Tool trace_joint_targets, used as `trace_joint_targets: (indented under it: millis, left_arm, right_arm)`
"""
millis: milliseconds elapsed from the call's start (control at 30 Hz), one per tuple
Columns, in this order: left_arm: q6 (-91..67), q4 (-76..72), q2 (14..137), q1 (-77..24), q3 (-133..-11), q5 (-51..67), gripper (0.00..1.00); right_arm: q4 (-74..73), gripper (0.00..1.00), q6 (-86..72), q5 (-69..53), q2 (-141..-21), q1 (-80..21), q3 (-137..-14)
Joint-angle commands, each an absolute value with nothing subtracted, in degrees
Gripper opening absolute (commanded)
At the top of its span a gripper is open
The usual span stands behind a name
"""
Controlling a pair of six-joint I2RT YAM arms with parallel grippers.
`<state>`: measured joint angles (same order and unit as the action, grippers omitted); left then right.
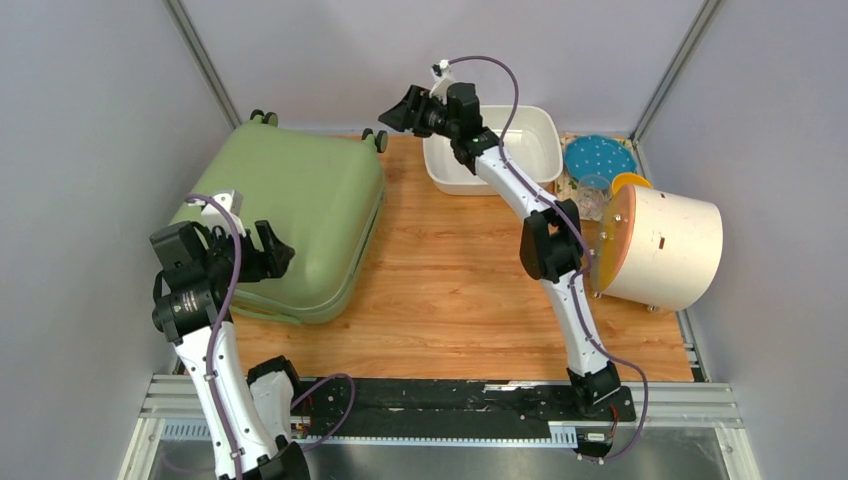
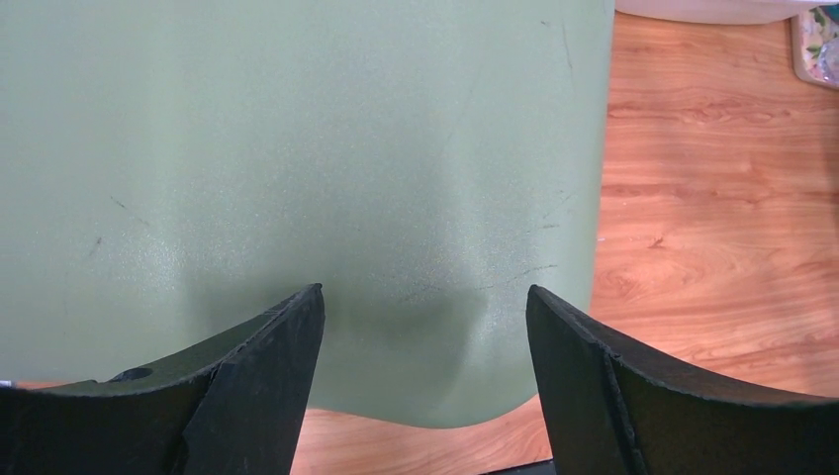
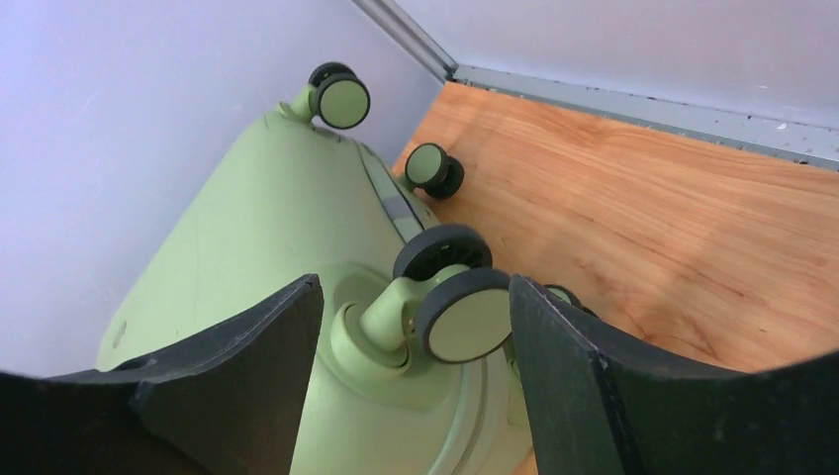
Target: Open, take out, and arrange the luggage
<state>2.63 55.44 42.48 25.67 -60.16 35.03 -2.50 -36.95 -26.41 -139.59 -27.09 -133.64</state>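
Luggage (image 1: 290, 210), one piece, lay closed and flat on its shell at the far left of the surface (image 1: 450, 290), up by the left wall with its wheeled end toward the back wall. Two arms were on it, one at each end.

Left end effector (image 2: 423, 297) hung over the near part of the green shell. Its two fingers (image 2: 267, 366) were spread wide with only bare shell showing between them. Whether they touched the shell could not be told.

Right end effector (image 3: 415, 285) sat out at the far corner by the wheels, its fingers likewise apart and clamped on nothing. Its wrist view showed three casters (image 3: 341, 99) in full and the edge of a fourth behind the right finger. The nearest caster was framed between the two fingers, but contact could not be told. From above, only two casters showed, at the back edge.

Off to the right there was one white tub (image 1: 535, 140) at the back. One cream cylinder (image 1: 670, 250) with an orange face lay on its side at the right edge. Between them were one blue disc (image 1: 600, 157) and one clear cup (image 1: 592, 195), all well apart from the luggage.
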Motion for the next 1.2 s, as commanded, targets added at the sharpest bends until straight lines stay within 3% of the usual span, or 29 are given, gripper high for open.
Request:
trace_joint_targets:
  millis: [0, 267, 600, 1167]
  left_arm:
    - [0.3, 58.7, 45.2, 25.8, -60.6, 34.7, 0.83]
    - [-1.4, 58.2, 46.6, 25.8, -62.5, 34.0, 0.83]
    - [-0.4, 58.4, 46.6, 25.8, -61.5, 32.2, 0.83]
    - [0.0, 58.4, 46.4, 25.9, -60.6, 32.6, 0.83]
  right_arm:
    - [4.7, 0.72, -43.2, -22.9, -144.2, -27.4, -137.0]
    - [7.0, 0.73, -50.7, -23.8, -149.4, -29.2, -138.5]
    - [13.4, 0.81, -62.0, -31.1, -149.4, -30.2, -137.6]
    - [15.0, 0.83, -64.1, -30.4, -149.1, -31.8, -138.7]
